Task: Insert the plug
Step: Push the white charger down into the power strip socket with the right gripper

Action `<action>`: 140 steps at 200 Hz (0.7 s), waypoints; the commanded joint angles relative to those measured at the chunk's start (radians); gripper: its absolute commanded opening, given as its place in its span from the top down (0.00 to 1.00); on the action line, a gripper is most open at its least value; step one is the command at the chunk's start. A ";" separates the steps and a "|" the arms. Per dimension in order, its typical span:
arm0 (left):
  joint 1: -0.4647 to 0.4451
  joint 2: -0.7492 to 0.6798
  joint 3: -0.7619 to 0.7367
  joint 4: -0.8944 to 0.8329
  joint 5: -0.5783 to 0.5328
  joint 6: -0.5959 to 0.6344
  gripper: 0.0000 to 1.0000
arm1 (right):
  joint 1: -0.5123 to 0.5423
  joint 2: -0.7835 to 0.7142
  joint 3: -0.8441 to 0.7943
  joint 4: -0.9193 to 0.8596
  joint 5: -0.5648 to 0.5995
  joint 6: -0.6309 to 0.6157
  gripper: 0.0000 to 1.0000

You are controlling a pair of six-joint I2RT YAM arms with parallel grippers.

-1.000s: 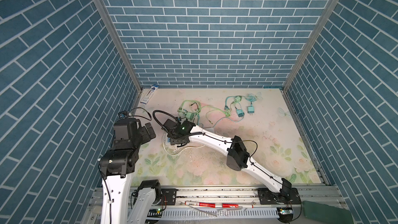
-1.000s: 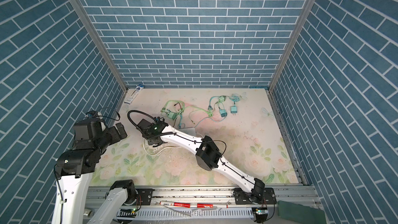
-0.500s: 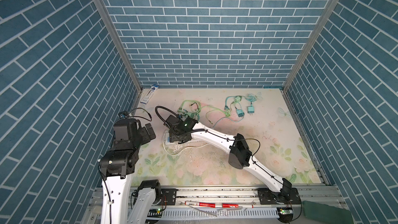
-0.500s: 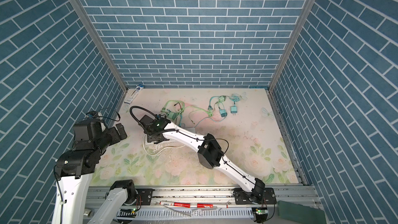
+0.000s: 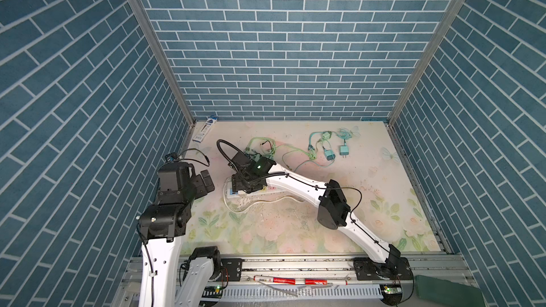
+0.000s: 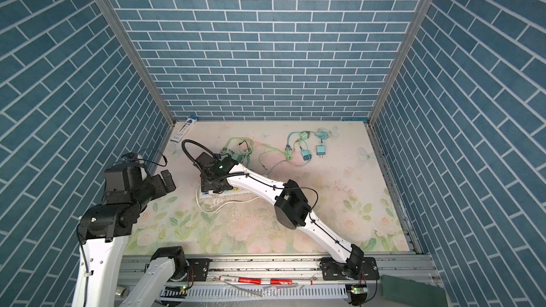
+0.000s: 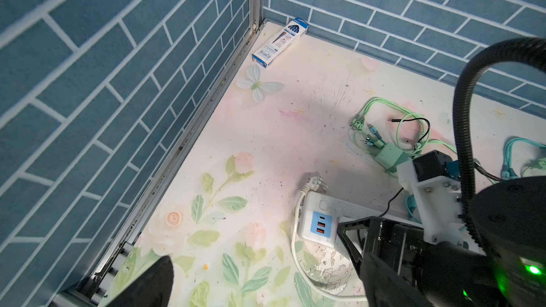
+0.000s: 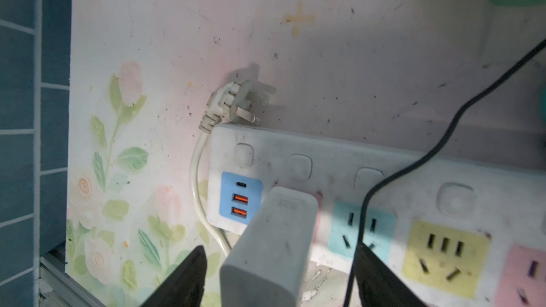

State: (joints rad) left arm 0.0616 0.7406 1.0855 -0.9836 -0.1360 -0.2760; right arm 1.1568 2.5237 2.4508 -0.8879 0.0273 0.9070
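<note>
Seemingly the charger block (image 8: pixel 274 237) already stands in the pink socket of the power strip (image 8: pixel 331 155), between the jaws of the right gripper (image 8: pixel 280 249), which stand apart with a gap on either side of it. The danger, I judge, lies in leaving: a finger brushing the tall block could lever it out, since how deep its pins sit is hidden. A thin black cable (image 8: pixel 362 225) hangs just beside one jaw and could snag, dragging the strip across the smooth floral mat (image 8: pixel 147 54). The block is matte white plastic, squared with rounded edges. The strip is scuffed white plastic with pastel socket panels, and its own three-pin plug (image 8: pixel 236 101) lies beyond the fingertips. The left gripper (image 5: pixel 206 183) hangs spread wide and empty, well apart from the right jaws.
</note>
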 commanded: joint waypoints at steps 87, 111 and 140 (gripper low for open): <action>0.006 0.061 -0.045 -0.040 0.184 -0.023 0.00 | -0.060 -0.260 -0.251 0.215 -0.107 -0.071 0.20; 0.006 0.082 -0.048 -0.032 0.238 -0.048 0.00 | -0.095 -0.323 -0.323 0.213 -0.063 -0.072 0.20; 0.006 0.105 -0.065 -0.004 0.295 -0.099 0.00 | -0.147 -0.466 -0.500 0.270 -0.016 -0.074 0.20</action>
State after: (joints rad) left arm 0.0616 0.8326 1.0424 -0.9955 0.0898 -0.3241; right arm 1.0554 2.1952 2.0731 -0.6678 -0.0380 0.8547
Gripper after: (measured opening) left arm 0.996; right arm 0.797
